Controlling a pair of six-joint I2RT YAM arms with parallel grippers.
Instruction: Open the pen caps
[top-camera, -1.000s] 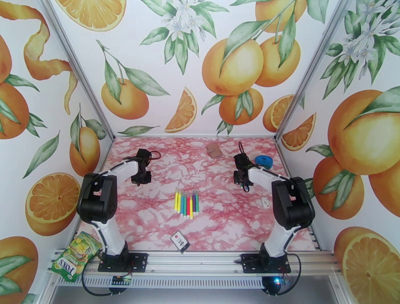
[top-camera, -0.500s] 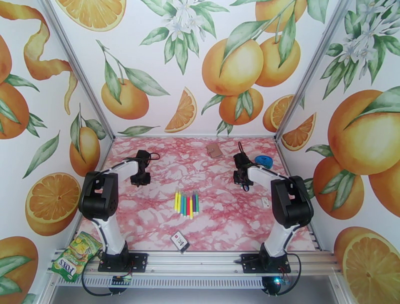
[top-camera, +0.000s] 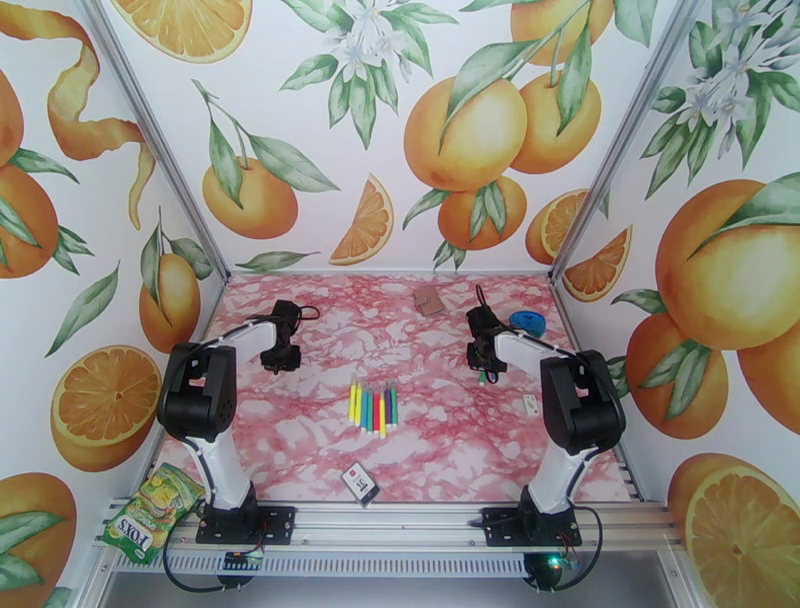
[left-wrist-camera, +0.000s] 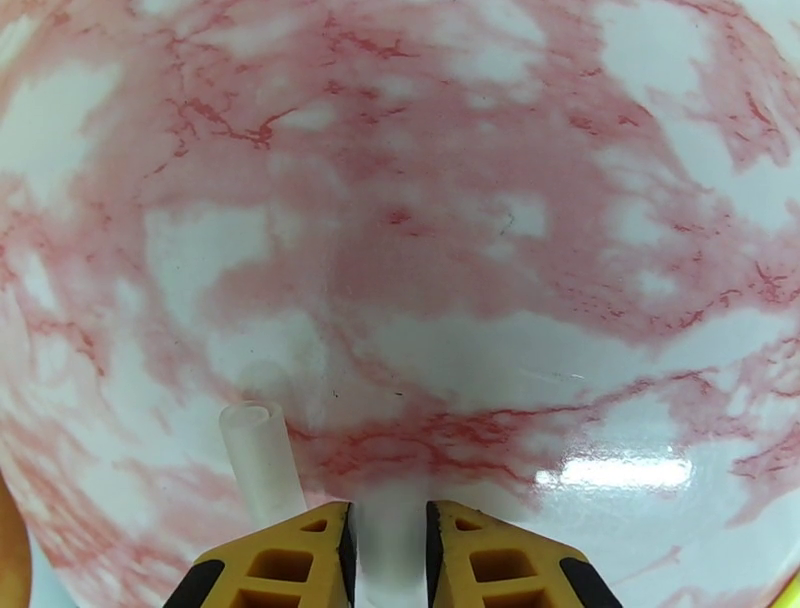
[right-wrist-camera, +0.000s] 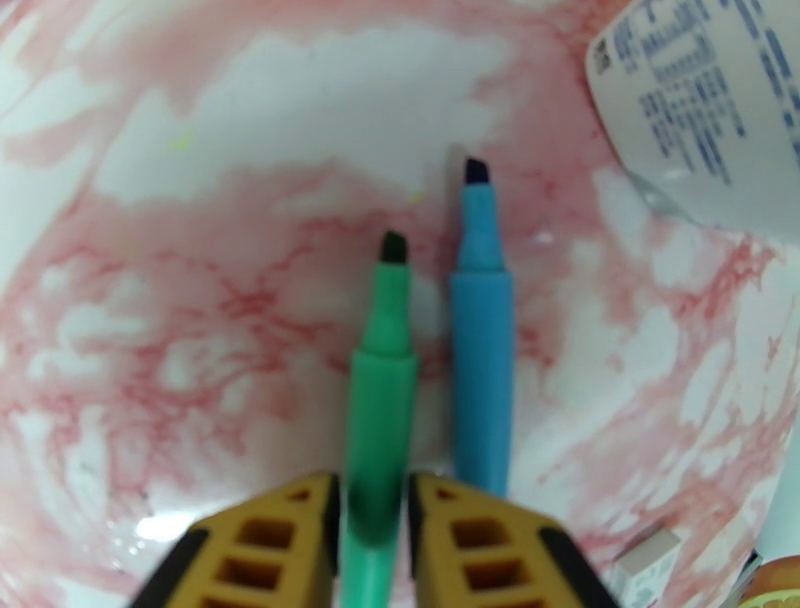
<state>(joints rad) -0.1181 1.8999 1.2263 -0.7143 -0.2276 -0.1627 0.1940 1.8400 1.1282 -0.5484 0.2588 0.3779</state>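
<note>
Hanging low over the pink-marbled table (top-camera: 455, 445), the left gripper (top-camera: 281, 357) sits at about 10 o'clock from the row of markers (top-camera: 372, 407) that lies at the table's middle, and the right gripper (top-camera: 484, 366) sits at about 2 o'clock from that row. In the left wrist view the yellow fingers (left-wrist-camera: 300, 560) stand close together with a pale, see-through pen cap (left-wrist-camera: 390, 530) in the narrow slot between them. I cannot tell whether they pinch it or merely flank it. A second clear cap (left-wrist-camera: 262, 470), a short tube with its open end toward 12 o'clock, rests on the table just beside the left finger, at its 11 o'clock. In the right wrist view the green marker (right-wrist-camera: 380, 400) runs up from between the fingers (right-wrist-camera: 270, 545), which sit close on both its sides. Whether they clamp it I cannot tell. Its dark chisel tip is bare and points to 12 o'clock. The blue marker (right-wrist-camera: 482, 330), also uncapped, lies parallel just beside it at 3 o'clock, its tip reaching a little farther. A white printed label (right-wrist-camera: 700, 110) shows at 2 o'clock from both tips. From above, the blue-lidded container (top-camera: 527, 322) lies at 1 o'clock from the right gripper, and the black-and-white card (top-camera: 361, 484) lies at 6 o'clock from the row, near the table's front edge.
</note>
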